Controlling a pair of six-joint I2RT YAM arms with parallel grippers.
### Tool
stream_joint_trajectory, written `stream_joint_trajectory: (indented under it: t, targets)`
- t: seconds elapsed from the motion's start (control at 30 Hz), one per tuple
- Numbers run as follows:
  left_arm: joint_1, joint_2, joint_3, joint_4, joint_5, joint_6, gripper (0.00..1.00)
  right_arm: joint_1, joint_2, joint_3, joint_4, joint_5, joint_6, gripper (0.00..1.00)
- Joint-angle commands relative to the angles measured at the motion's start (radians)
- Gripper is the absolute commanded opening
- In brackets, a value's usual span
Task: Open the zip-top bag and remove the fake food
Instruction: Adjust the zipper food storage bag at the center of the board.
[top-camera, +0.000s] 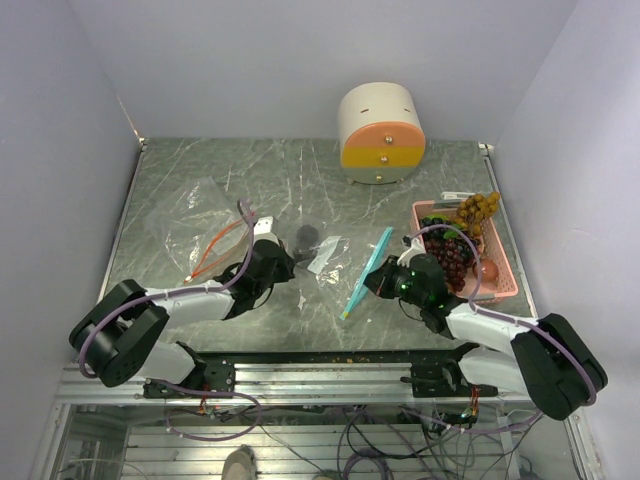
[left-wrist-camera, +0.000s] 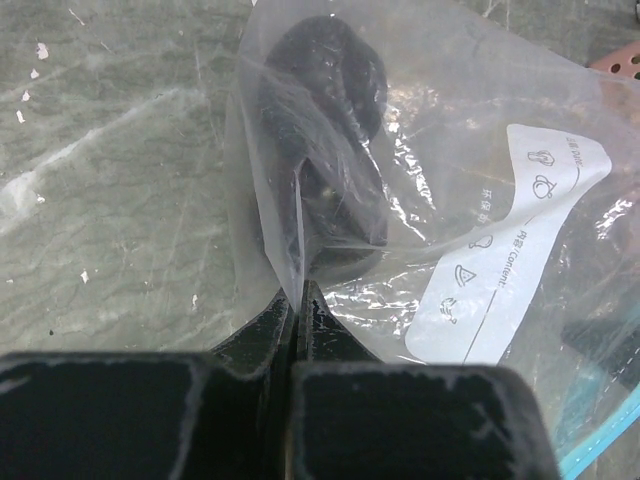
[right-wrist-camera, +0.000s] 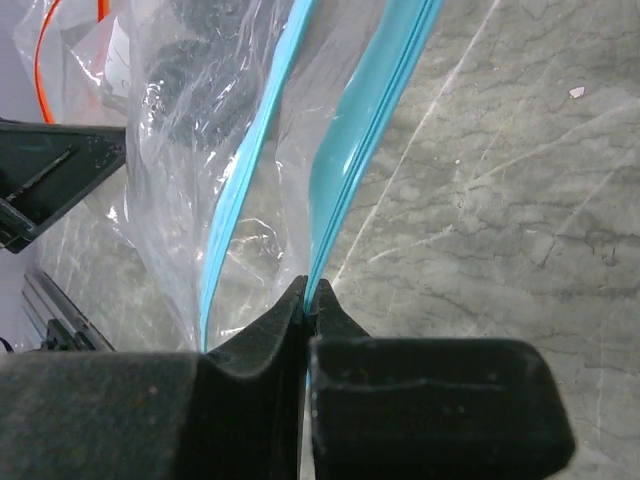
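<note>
**Toy food** (left-wrist-camera: 322, 125), a dark knobbly lump seen only through crinkled film, sits deep in the clear zip bag (top-camera: 322, 255) mid-table, btwn the two arms. L gripper (left-wrist-camera: 298, 290) is clamped on the bag's thin film just beside the lump. R gripper (right-wrist-camera: 310, 288) is pinched tight on one blue zip lip (right-wrist-camera: 365, 140), w/ the other lip (right-wrist-camera: 245, 170) standing apart, so the mouth looks open along this stretch at least.

Risks, as judged: the film is slick and glossy, so either pinch could slip if the arms pull apart hard. The L hold is close to the food and may trap the lump rather than let it slide toward the mouth. The bag is soft and may fold and close the mouth once tension drops. The zip strip looks stiffer and ribbed, prob. a safer hold than the film.

A white printed label (left-wrist-camera: 510, 230) is on the bag's face. On the R side, a pink perforated basket (top-camera: 507, 277) holds purple grapes (top-camera: 452, 255) and tan grapes (top-camera: 479, 207), both bumpy, hard-looking plastic. On the L side, a 2nd bag (top-camera: 205, 225), clear w/ an orange-red zip, lies flat on the grey marble-pattern table (top-camera: 200, 160).
</note>
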Motion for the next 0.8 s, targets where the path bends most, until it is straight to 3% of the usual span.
stream_joint_trajectory:
  t: [0.0, 0.23, 0.47, 0.6, 0.67, 0.73, 0.77]
  targets:
    - [0.006, -0.059, -0.008, 0.014, -0.011, 0.009, 0.07, -0.011, -0.047, 0.004, -0.031, 0.046, -0.005, 0.0]
    - [0.006, -0.17, 0.005, -0.089, -0.095, 0.028, 0.07, -0.066, -0.145, 0.025, -0.253, 0.187, 0.034, 0.0]
    - [0.007, -0.191, 0.017, -0.116, -0.091, 0.029, 0.07, -0.083, -0.183, 0.02, -0.249, 0.142, 0.037, 0.0]
    - [0.007, -0.165, 0.003, -0.091, -0.08, 0.013, 0.07, -0.083, -0.204, 0.035, -0.224, 0.043, 0.015, 0.32]
    - [0.007, -0.153, 0.001, -0.084, -0.077, 0.008, 0.07, -0.082, -0.231, 0.047, -0.242, 0.013, 0.007, 0.43]
    - [0.007, -0.142, 0.001, -0.078, -0.075, 0.006, 0.07, -0.083, -0.274, 0.06, -0.284, 0.0, -0.004, 0.44]
    - [0.007, -0.139, 0.002, -0.076, -0.074, 0.006, 0.07, -0.083, -0.297, 0.063, -0.302, -0.001, -0.009, 0.39]
